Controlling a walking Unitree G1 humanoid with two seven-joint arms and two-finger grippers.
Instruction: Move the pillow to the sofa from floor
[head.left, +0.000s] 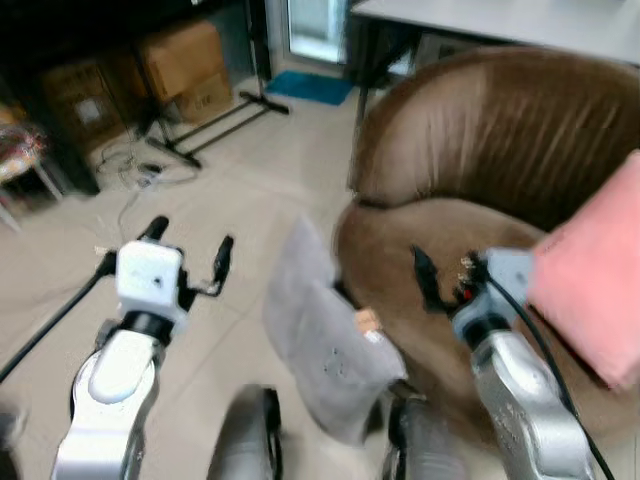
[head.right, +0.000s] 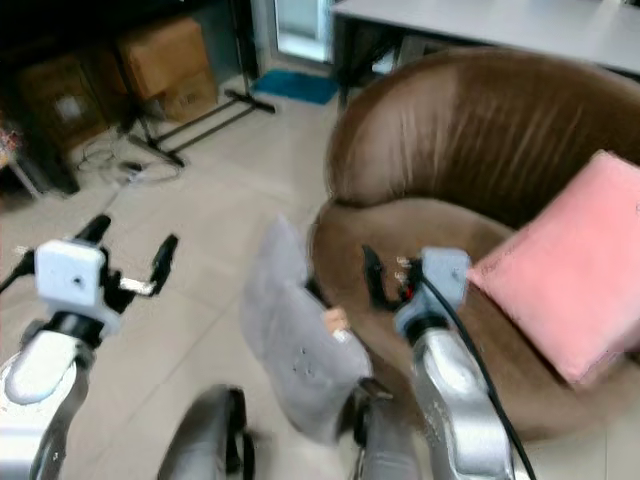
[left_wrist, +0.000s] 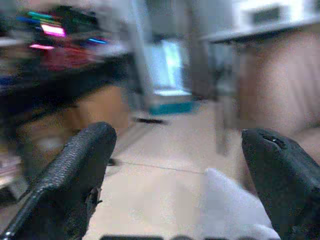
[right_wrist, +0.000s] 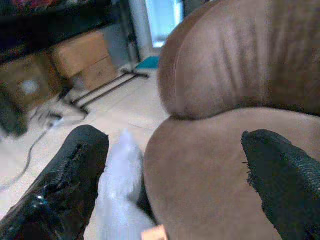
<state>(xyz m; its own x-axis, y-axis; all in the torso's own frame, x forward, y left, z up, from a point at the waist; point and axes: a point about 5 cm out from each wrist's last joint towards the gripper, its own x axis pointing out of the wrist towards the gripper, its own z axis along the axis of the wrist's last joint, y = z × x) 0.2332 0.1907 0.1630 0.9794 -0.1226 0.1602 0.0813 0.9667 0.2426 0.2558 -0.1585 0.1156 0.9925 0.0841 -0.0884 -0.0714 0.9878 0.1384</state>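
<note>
A grey pillow (head.left: 325, 340) stands on the tiled floor, leaning against the front of the brown round sofa (head.left: 500, 130). A small orange tag shows at its right edge. A pink pillow (head.right: 575, 270) lies on the sofa seat at the right. My left gripper (head.left: 190, 245) is open over bare floor, left of the grey pillow and apart from it. My right gripper (right_wrist: 175, 145) is open above the sofa's seat, just right of the pillow's top. The grey pillow (right_wrist: 120, 190) appears beside its one finger. Neither gripper holds anything.
Cardboard boxes (head.left: 185, 65) and a black stand's legs (head.left: 215, 120) stand at the back left, with loose cables (head.left: 140, 170) on the floor. A grey table (head.left: 500, 20) is behind the sofa. A blue mat (head.left: 310, 88) lies by the doorway. My knees (head.left: 250, 440) are below the pillow.
</note>
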